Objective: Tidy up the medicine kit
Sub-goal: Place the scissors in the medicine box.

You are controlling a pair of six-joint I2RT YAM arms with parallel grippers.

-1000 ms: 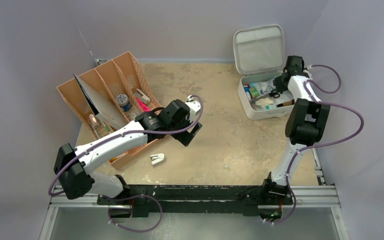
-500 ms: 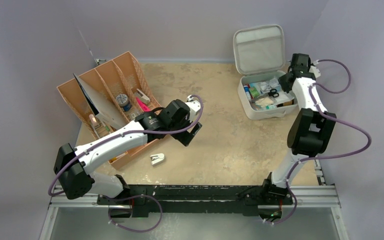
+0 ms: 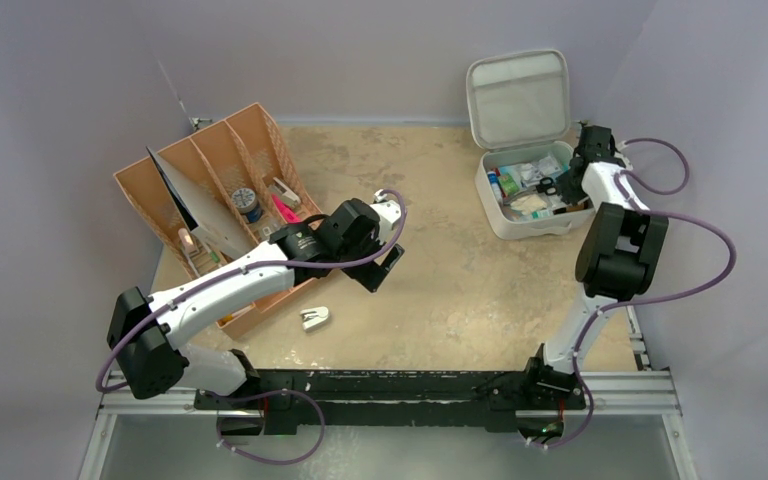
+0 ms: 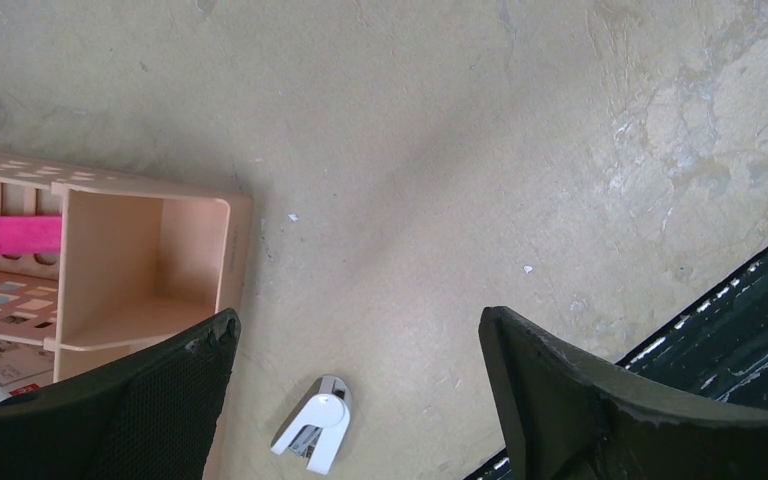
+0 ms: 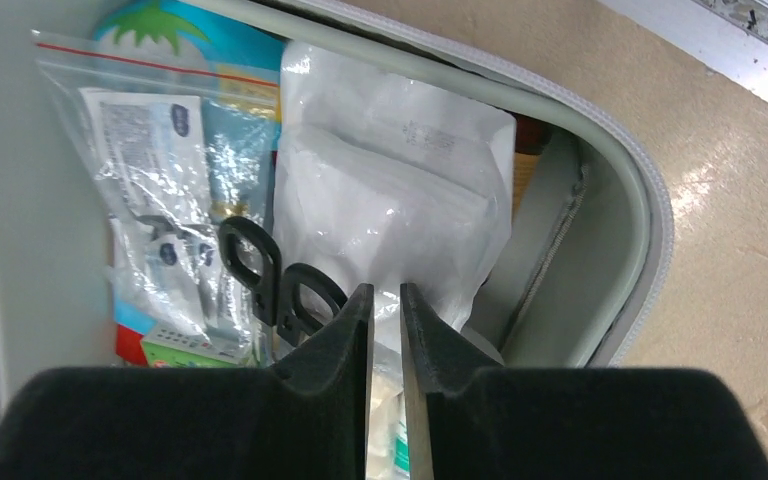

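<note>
The medicine kit [image 3: 508, 226], a light grey hard-shell case, stands at the back right with its lid [image 3: 518, 98] raised. Its tray holds black-handled scissors [image 5: 275, 280], a white sealed pouch [image 5: 390, 180] and a clear bag of packets [image 5: 160, 170]. My right gripper [image 3: 578, 160] hovers over the kit's right end [image 5: 610, 200]. The right gripper [image 5: 386, 288] is open by only a narrow slit, with nothing between its fingers. My left gripper [image 3: 385, 268] hangs over mid-table, and in its wrist view the left gripper [image 4: 358, 318] stands wide open and empty.
A tan divided organizer tray [image 3: 210, 170] lies at the left with a pink item, a round blue jar and papers in it, and its corner [image 4: 145, 260] sits beside my left finger. A small white clip-like object [image 3: 314, 318] lies on the table below the left gripper.
The right wrist has moved toward the front over the kit's right end, swinging out right and then slightly back left. The left arm has stayed still.
</note>
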